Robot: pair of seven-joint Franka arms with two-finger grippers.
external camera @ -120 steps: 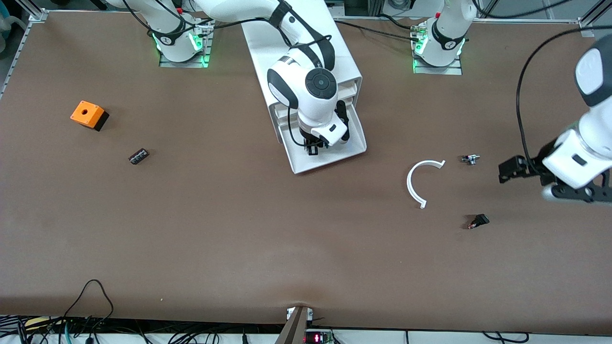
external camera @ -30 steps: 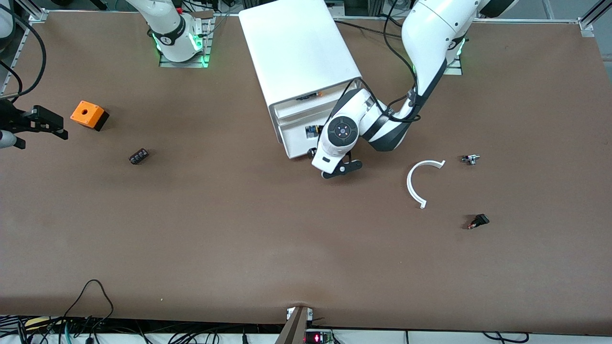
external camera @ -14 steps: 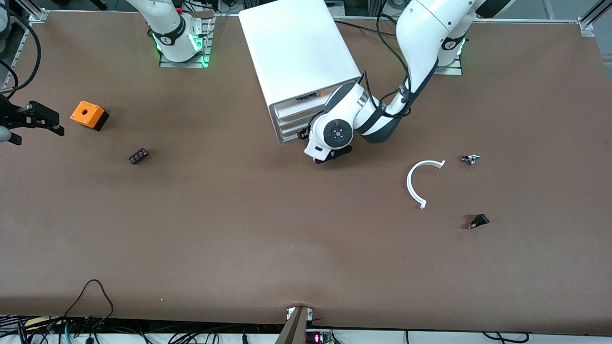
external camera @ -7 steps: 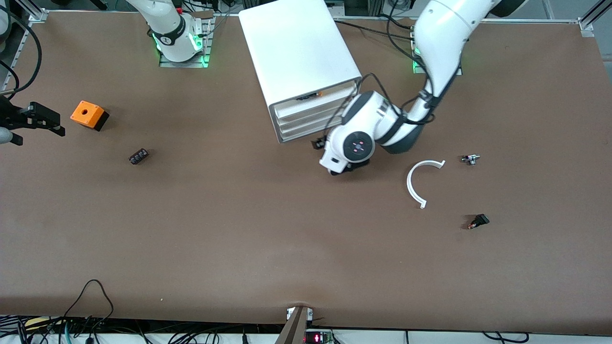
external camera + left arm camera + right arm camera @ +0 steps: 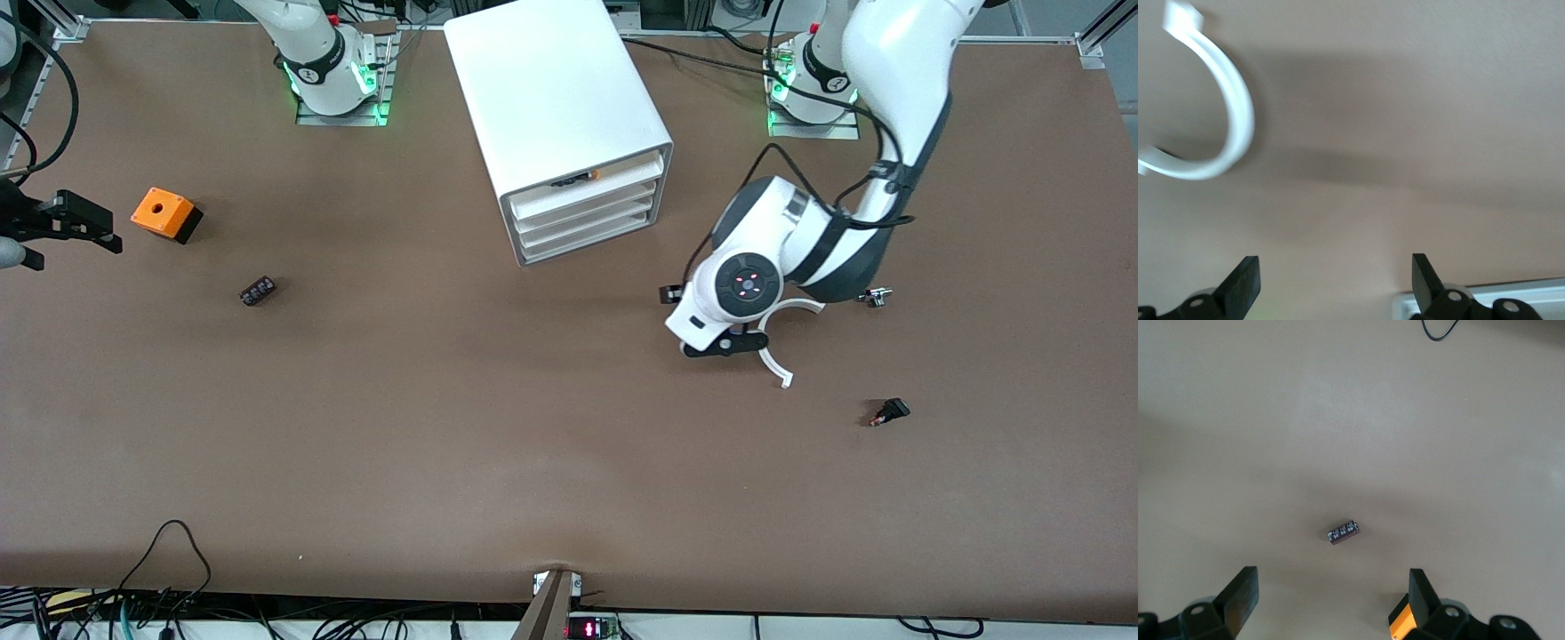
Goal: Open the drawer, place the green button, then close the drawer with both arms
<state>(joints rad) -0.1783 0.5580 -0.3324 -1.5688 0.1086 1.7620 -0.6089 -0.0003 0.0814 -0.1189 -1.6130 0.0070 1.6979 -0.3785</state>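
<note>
Your right end effector point(image 5: 69, 227) waits over the desk point(image 5: 498, 444) edge at the right arm's end, its fingers spread with nothing between them, just as a second ago. The orange cube point(image 5: 165, 213) sits beside it. The small black part point(image 5: 258, 291) lies nearer the front camera and has not moved. At the desk's robot-side edge, the cabinet point(image 5: 556, 98) now shows every level pushed in. The drawer point(image 5: 589, 222) that stood pulled out two seconds ago sits flush. You cannot see the button from here; it was last seen as a small blue item inside that open drawer. Your left end effector point(image 5: 702, 317) has left the cabinet front and hangs over the white curved piece point(image 5: 786, 374), fingers spread and holding nothing. A small silver part point(image 5: 877, 296) and a black switch point(image 5: 890, 412) lie toward the left arm's end, unmoved. Bare desk runs broadly along the edge nearest the front camera.
</note>
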